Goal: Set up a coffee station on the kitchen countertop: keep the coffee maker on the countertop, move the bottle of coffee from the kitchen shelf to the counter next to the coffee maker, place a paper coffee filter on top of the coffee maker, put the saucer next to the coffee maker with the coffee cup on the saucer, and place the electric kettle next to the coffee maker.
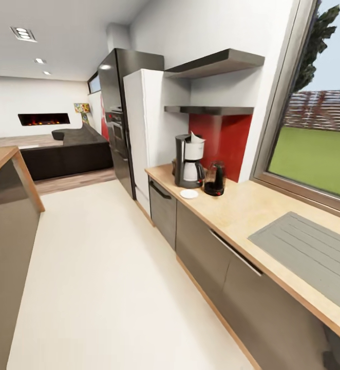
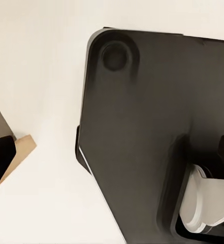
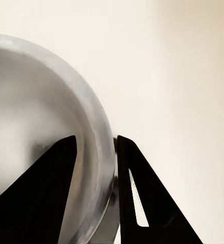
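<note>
The right gripper [image 3: 94, 145] looks pinched on the rim of a round pale thing, one finger inside and one outside. I think it is the coffee cup [image 3: 35, 101]. For the left gripper, I cannot tell. The cup is held only by its thin edge, so it could slip or tip as the robot rolls over. Its open mouth faces the wrist camera, and I cannot see its handle. Far along the kitchen countertop [image 1: 252, 205] the coffee maker [image 1: 189, 160] stands straight up, tall side up and down. The saucer [image 1: 189, 193] lies flat just near it, left of the electric kettle [image 1: 214, 179]. The saucer is small, so the cup could miss it or bump the kettle.
</note>
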